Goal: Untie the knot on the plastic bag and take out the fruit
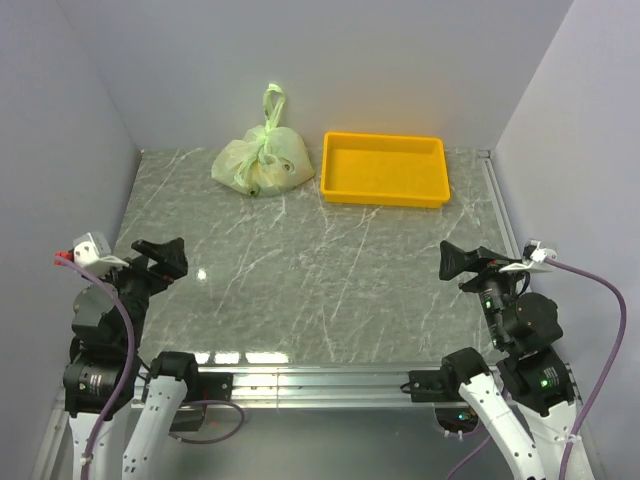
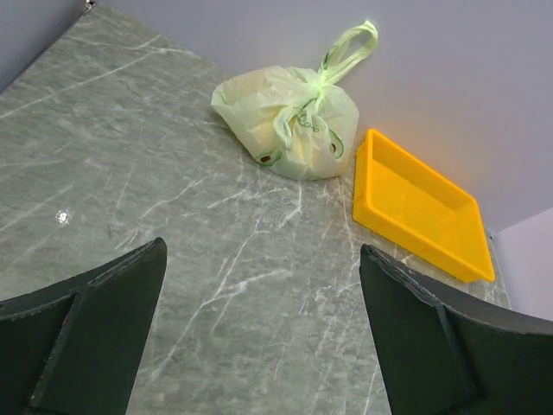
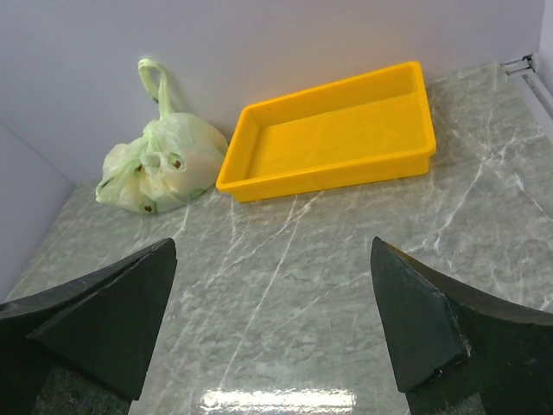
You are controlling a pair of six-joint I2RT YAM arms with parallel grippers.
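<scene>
The pale green plastic bag (image 1: 259, 162) sits tied at the far back of the table, left of centre. Its knot (image 1: 267, 131) bunches at the top with a handle loop sticking up against the wall. The bag also shows in the left wrist view (image 2: 289, 121) and the right wrist view (image 3: 164, 164). The fruit is hidden inside the bag. My left gripper (image 1: 172, 258) is open and empty at the near left, far from the bag. My right gripper (image 1: 452, 262) is open and empty at the near right.
A rigid yellow tray (image 1: 385, 168) lies empty just right of the bag at the back; it also shows in the left wrist view (image 2: 419, 212) and the right wrist view (image 3: 333, 134). Walls close in the table on three sides.
</scene>
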